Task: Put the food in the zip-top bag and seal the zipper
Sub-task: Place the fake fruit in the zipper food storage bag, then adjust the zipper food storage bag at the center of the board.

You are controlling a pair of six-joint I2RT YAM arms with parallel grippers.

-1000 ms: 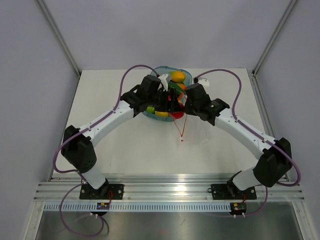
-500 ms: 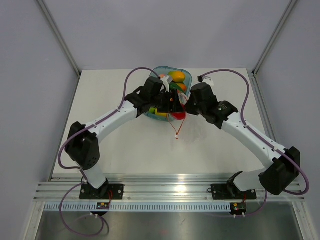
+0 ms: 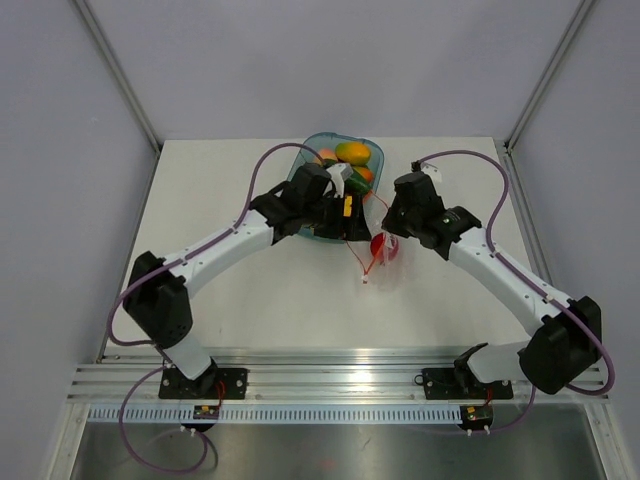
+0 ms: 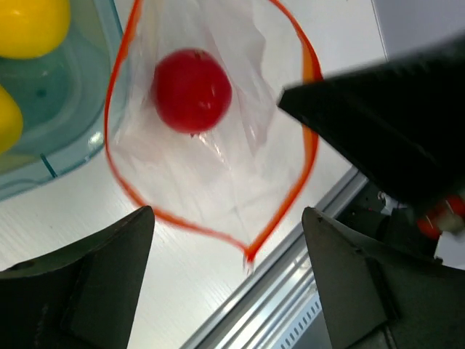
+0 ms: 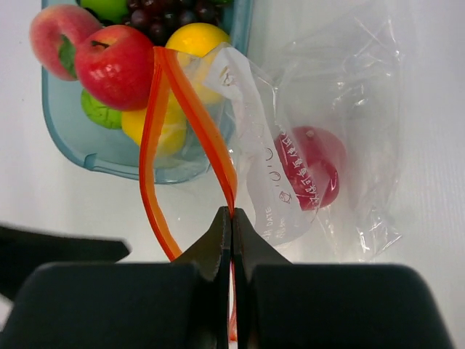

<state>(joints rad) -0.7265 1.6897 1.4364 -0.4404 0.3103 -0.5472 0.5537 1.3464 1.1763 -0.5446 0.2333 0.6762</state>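
Red apple [image 4: 192, 89] lay inside the zip-top bag [image 5: 341, 109], five o'clock of the tray [image 5: 65, 134]. The right end effector [image 5: 231, 218] clamped the zipper [image 5: 192, 109]; the left end effector [image 4: 225, 218] gaped empty above. Filling seemed underway; next, the bag's open rim needed grasping by the left end effector.

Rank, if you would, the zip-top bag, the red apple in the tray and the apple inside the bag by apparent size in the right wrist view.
1. zip-top bag
2. tray apple and bagged apple: these look alike, so unranked.

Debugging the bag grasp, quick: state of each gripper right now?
Left gripper: open, empty.
Right gripper: closed on the zipper.
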